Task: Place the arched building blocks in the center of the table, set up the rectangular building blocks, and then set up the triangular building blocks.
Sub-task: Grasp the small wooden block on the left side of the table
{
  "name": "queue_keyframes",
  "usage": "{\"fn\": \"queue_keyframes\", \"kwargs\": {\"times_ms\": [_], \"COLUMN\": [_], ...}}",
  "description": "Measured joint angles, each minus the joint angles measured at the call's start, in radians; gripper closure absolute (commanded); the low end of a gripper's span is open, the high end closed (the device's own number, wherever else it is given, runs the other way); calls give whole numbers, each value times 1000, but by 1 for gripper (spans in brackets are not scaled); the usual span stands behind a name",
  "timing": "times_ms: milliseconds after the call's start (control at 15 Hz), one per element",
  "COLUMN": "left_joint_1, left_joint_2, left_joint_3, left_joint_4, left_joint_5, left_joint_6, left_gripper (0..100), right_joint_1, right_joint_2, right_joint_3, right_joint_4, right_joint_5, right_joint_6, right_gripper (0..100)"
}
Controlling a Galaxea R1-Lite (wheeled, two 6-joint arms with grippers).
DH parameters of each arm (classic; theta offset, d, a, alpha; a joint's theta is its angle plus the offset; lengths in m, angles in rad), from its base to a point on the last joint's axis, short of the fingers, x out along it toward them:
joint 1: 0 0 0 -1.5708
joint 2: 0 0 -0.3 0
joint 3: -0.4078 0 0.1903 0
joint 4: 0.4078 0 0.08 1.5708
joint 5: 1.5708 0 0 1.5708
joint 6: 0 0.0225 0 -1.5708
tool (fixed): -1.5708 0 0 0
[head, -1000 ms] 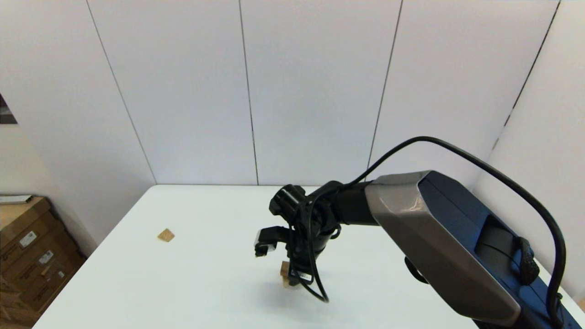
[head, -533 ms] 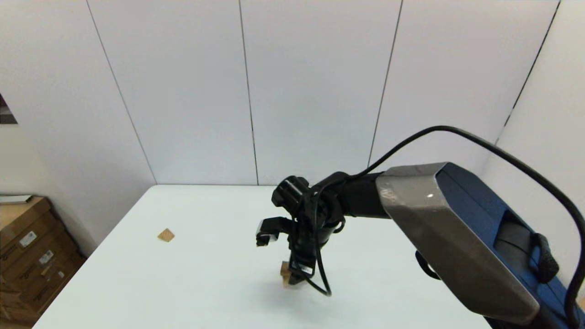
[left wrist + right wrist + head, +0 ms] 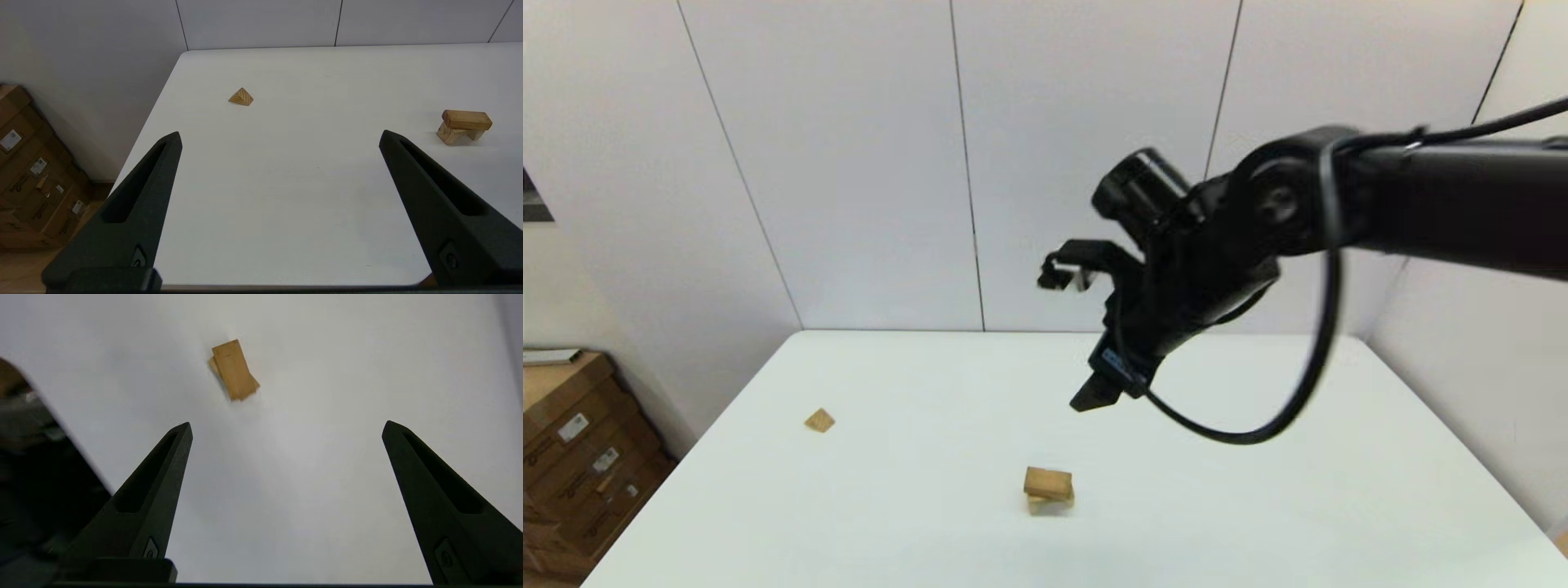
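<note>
The rectangular block (image 3: 1048, 483) lies flat on top of the arched block (image 3: 1049, 505) near the middle of the white table (image 3: 1258, 490). From the left wrist view the bar (image 3: 467, 120) rests across the arch (image 3: 451, 134). My right gripper (image 3: 1098, 392) hangs open well above and behind the stack, holding nothing. Its wrist view looks down on the bar (image 3: 233, 370), with an end of the arch (image 3: 213, 364) peeking out beneath, beyond the right gripper (image 3: 286, 424). The triangular block (image 3: 819, 420) sits alone at the table's left side. My left gripper (image 3: 280, 136) stays open near the front left edge, facing the wedge (image 3: 241, 97).
Stacked cardboard boxes (image 3: 572, 457) stand on the floor left of the table. White wall panels rise right behind the far edge. The right arm's black cable (image 3: 1258, 425) loops down below the wrist.
My right gripper has let go of the rectangular block on top of the arch and risen high up and back to the right. The two-block stack now shows fully.
</note>
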Motion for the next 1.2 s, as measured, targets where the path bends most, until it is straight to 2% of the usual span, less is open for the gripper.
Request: {"fn": "queue_keyframes", "kwargs": {"times_ms": [267,400,600,867,933,1200], "left_joint_1": [0,0,0,0,0,0], "left_joint_2": [0,0,0,0,0,0], "left_joint_3": [0,0,0,0,0,0], "left_joint_4": [0,0,0,0,0,0], "left_joint_5": [0,1,0,0,0,0], "left_joint_6": [0,0,-1,-1,0,-1], "left_gripper": [0,0,0,0,0,0], "right_joint_1": [-20,-33,-66,-119,-156,-410], "right_joint_2": [-325,-499,-755,-1061,-1122,-1390], "right_joint_3": [7,36,134,295,323,428], "right_joint_4": [216,294,329,341,341,341], "right_joint_5": [-4,-6,-13,-40,-40,-43], "right_joint_6": [134,193,235,248,249,246], "right_gripper": [0,0,0,0,0,0]}}
